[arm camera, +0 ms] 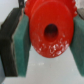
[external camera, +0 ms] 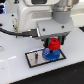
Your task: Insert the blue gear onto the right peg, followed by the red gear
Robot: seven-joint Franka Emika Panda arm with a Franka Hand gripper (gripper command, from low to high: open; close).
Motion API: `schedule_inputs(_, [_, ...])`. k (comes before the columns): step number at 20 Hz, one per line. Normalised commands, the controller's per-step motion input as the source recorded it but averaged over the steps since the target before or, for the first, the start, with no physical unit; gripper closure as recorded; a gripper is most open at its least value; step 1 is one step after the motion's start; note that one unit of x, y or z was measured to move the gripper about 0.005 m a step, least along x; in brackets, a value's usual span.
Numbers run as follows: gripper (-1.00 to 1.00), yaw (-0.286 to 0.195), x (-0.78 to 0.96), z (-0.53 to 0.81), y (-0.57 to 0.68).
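End effector (external camera: 53,44): clenched on the red gear (external camera: 53,44). In the wrist view the two green-faced fingers (arm camera: 21,47) press the red gear (arm camera: 49,27) from either side, its dark central hole facing the camera. Grip looks square; no tilt can be judged from these pictures.

Red gear: held low, directly over the blue gear (external camera: 50,53) in the exterior view. It is not yet on the pin, whose tip shows below it.

Blue gear: lying flat on the plate (external camera: 35,58), toward the plate's end at the exterior view's right. Judged already seated on the right peg, since it rests there unattended beneath the red one. The peg's dark tip is visible at its centre, just below the red gear.

Plate: grey with black border, resting on the white tabletop (external camera: 15,70). A short stub (external camera: 36,56) stands on it at the exterior view's left, well apart from the gears and bare.

Arm: white body fills the upper part of the exterior view, with black cable (external camera: 20,33) trailing to the exterior view's left.

Progress: first half judged done, blue gear placed. Second half in hand, red gear carried and aligned above. Remaining: lower the red gear onto the peg until it sits on the blue gear, then let go and withdraw.
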Motion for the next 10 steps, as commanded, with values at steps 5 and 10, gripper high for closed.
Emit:
schedule_inputs(5, [1.0, 0.0, 0.19, -0.01, -0.04])
schedule_inputs(10, [1.0, 0.0, 0.27, 0.18, -0.08])
